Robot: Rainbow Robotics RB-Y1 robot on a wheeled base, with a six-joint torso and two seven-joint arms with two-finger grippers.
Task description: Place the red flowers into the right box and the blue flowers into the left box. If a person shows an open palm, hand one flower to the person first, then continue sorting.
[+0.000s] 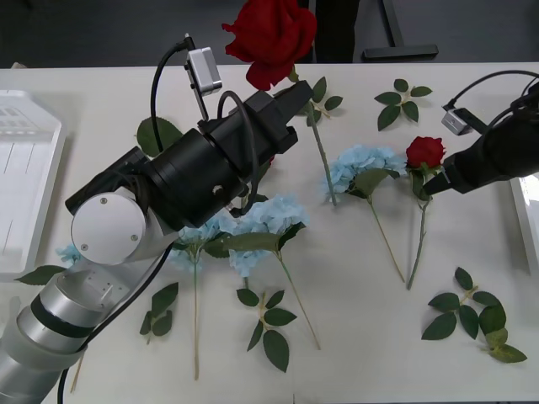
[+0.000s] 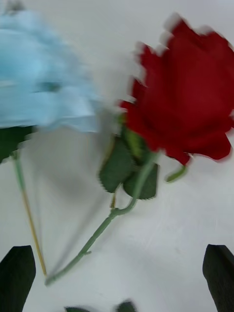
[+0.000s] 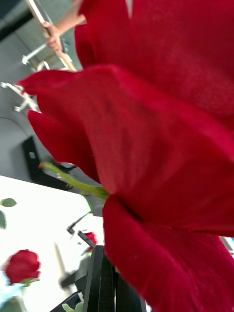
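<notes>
My left gripper (image 1: 295,94) is shut on a red flower (image 1: 269,35) just below its bloom, holding it up over the table's far side. In the left wrist view that bloom (image 3: 156,146) looms above the closed black fingers (image 3: 100,282). My right gripper (image 1: 431,188) hovers open beside another red flower (image 1: 425,152) lying on the table; the right wrist view has this rose (image 2: 190,97) ahead of the gripper (image 2: 117,278), next to a blue flower (image 2: 44,83). Blue flowers (image 1: 364,164) (image 1: 269,220) lie mid-table. The left box (image 1: 25,168) and right box (image 1: 529,220) sit at the table's sides.
Loose leaf sprigs (image 1: 160,309) lie at the far right (image 1: 402,99), near right (image 1: 473,316), near centre (image 1: 268,324) and under my left arm. My left arm's bulk covers part of another blue flower (image 1: 198,237).
</notes>
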